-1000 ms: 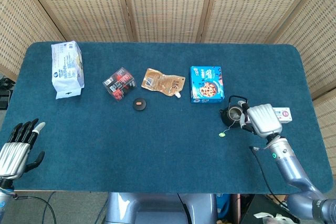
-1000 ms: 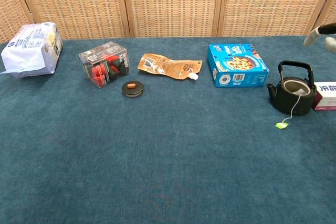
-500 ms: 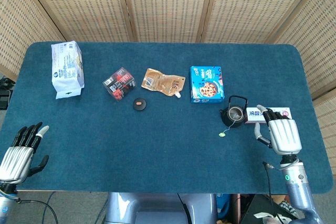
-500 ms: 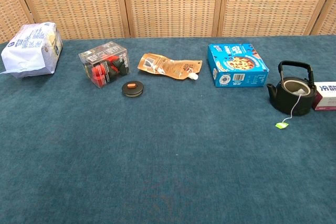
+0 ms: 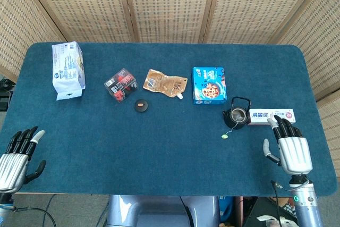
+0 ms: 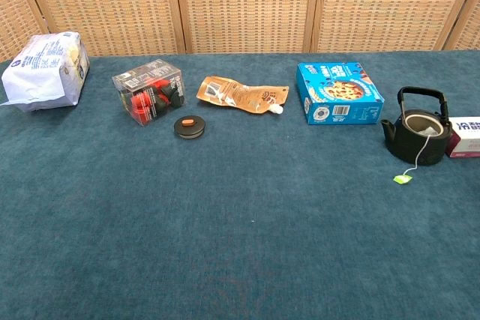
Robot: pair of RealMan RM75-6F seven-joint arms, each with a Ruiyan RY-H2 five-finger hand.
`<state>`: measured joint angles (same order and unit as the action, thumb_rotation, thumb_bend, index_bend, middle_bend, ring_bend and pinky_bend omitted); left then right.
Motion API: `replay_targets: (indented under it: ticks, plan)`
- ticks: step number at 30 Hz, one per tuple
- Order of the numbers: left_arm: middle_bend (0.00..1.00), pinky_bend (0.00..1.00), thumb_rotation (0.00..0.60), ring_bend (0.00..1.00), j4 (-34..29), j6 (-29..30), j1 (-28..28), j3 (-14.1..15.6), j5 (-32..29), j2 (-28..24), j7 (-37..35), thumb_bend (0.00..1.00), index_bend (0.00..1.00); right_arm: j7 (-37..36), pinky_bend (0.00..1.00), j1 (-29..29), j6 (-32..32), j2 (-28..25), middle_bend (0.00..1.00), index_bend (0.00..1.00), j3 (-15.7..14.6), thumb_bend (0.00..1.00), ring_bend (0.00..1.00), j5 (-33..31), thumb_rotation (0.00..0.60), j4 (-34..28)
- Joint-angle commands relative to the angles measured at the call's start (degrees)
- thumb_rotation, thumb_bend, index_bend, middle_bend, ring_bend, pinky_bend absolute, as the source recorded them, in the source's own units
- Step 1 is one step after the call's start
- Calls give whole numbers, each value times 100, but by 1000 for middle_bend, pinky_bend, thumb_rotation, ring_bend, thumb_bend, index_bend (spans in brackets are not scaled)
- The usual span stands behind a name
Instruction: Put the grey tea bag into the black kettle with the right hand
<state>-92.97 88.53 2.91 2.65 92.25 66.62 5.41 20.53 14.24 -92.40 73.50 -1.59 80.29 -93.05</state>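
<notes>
Black kettle, tea bag inside, tag on table

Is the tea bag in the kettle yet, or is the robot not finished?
It looks done. The tea bag sits inside the kettle, its string hanging over the rim and the tag lying on the table. Nothing is in hand: the right hand is open near the table's edge, apart from the kettle, and the left hand is open too. Nothing seems left.
</notes>
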Motion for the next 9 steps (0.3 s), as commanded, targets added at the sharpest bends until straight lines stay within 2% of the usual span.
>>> replay_targets:
  ticks: [1,9]
  plan:
    - [0,0,600,0,10,15,-22,8,15,0,28,409,0,46,312,-108,1,-15,166,171,-27,689,148,3,0,-27]
    - [0,0,600,0,23,-56,-11,-22,-38,15,121,409,0,24,311,-326,-15,-82,168,171,-5,670,148,49,0,-38]
